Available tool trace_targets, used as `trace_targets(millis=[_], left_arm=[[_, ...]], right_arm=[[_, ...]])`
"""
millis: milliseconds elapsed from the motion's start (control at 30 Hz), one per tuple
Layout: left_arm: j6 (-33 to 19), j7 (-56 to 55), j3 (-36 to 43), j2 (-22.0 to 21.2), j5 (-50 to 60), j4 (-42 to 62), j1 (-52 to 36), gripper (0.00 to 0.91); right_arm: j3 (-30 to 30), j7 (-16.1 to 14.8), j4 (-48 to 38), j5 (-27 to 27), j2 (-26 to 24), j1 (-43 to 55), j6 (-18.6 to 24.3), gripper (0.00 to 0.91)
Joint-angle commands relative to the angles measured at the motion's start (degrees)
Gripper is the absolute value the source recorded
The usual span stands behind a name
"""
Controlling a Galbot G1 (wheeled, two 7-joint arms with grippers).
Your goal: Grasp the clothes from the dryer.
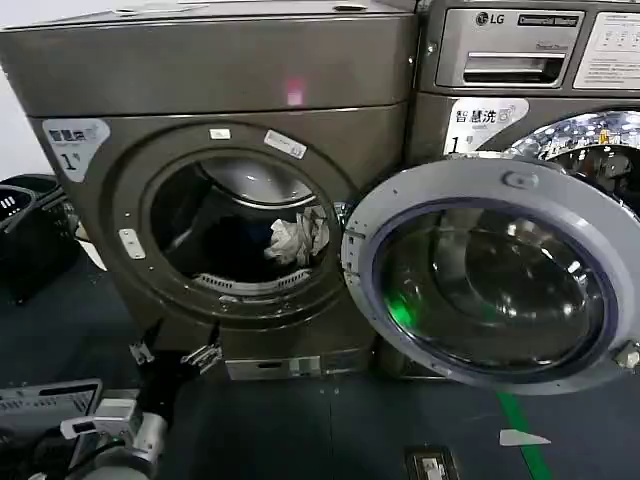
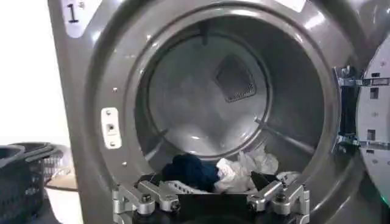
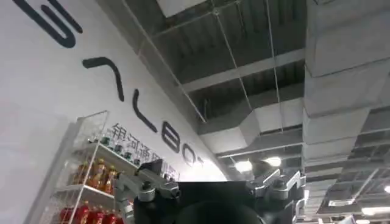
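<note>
The dryer (image 1: 215, 80) stands with its round port open. In the drum lie the clothes: a whitish-grey crumpled piece (image 1: 297, 240) and, left of it, a dark navy piece (image 1: 232, 245). The left wrist view shows the navy piece (image 2: 189, 170) and the whitish piece (image 2: 244, 170) at the drum's front lip. My left gripper (image 1: 173, 352) hangs low before the dryer, below the port, open and holding nothing; in its own view the gripper (image 2: 210, 201) sits just short of the clothes. My right gripper (image 3: 210, 195) points up at the ceiling, open and holding nothing.
The dryer's round door (image 1: 490, 270) is swung wide open to the right, across the front of the LG machine (image 1: 530, 60). A dark laundry basket (image 1: 30, 230) stands on the floor at the left. Green tape (image 1: 525, 430) runs along the floor at the right.
</note>
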Motion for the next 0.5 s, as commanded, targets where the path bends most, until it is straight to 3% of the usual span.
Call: trace_targets(millis=[33,500], left_arm=[[0.0,0.0,0.1,0.0,0.0,-0.3,0.2,0.907],[0.0,0.0,-0.2,0.1,0.0,-1.4,1.2,0.907]], right_arm=[[0.2,0.0,-0.2,0.1,0.0,-0.1,0.1,0.907],[0.3,-0.4,0.1,0.2,0.4,-0.3,0.1,0.907]])
